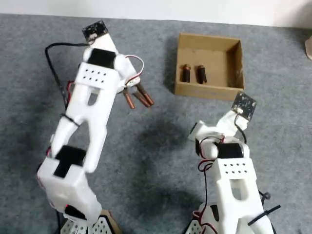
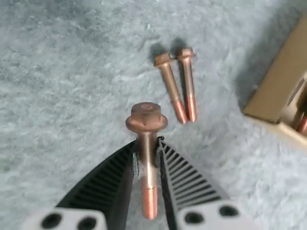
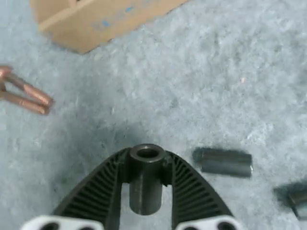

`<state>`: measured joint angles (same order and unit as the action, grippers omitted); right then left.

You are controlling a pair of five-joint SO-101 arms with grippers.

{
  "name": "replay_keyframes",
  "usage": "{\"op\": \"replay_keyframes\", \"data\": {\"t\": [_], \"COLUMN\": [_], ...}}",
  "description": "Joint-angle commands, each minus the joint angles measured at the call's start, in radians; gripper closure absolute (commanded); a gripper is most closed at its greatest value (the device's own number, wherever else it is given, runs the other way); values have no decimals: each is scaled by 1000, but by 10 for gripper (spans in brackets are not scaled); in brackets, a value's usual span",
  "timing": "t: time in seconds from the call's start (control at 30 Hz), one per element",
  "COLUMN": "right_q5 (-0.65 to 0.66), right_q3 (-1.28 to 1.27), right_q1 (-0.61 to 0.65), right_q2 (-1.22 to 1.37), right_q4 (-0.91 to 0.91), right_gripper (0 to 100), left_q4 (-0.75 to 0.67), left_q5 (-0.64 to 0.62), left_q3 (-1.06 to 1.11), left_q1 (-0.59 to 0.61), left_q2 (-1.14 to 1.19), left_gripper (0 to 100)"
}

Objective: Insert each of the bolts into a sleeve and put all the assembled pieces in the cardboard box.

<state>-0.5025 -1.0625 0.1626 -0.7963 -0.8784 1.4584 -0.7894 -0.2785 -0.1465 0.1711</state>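
My left gripper [image 2: 146, 144] is shut on a copper bolt [image 2: 146, 117], gripping its shank with the hex head sticking out past the fingertips. Two more bolts [image 2: 178, 86] lie side by side on the grey carpet just beyond it. In the high view this gripper [image 1: 127, 91] hovers left of the cardboard box [image 1: 233, 58], which holds two assembled pieces [image 1: 193, 74]. My right gripper [image 3: 146, 162] is shut on a dark sleeve [image 3: 145, 189] whose open bore faces away from the wrist. Below the box, the right gripper [image 1: 198, 133] hangs over the carpet.
A loose sleeve [image 3: 223, 162] lies on the carpet close to the right gripper, and another sleeve [image 3: 298, 202] sits at the picture's edge. The box's side wall [image 3: 96, 19] stands beyond them. Open carpet lies between the two arms.
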Motion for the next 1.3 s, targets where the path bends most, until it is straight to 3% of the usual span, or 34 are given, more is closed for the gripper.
{"op": "replay_keyframes", "data": {"t": [0.0, 0.2, 0.43, 0.67, 0.93, 1.07, 1.27], "right_q5": [40, 81, 203, 307, 414, 474, 585], "right_q3": [79, 165, 171, 90, -243, -389, -624], "right_q1": [28, 33, 44, 54, 137, 179, 191], "right_q2": [-30, -30, -30, -157, -469, -618, -900], "right_q4": [-116, -196, -191, 38, 292, 384, 542], "right_gripper": [995, 995, 995, 995, 995, 995, 995], "left_q4": [-12, -210, -632, -997, -1014, -1028, -1148], "left_q5": [41, 109, 198, 207, 279, 282, 450], "left_q3": [96, 415, 903, 1264, 1287, 1285, 1291], "left_q1": [-18, -19, -10, -13, -21, -87, -200], "left_q2": [-183, -435, -751, -1000, -1047, -1049, -1049], "left_gripper": [996, 996, 996, 996, 996, 996, 996]}}
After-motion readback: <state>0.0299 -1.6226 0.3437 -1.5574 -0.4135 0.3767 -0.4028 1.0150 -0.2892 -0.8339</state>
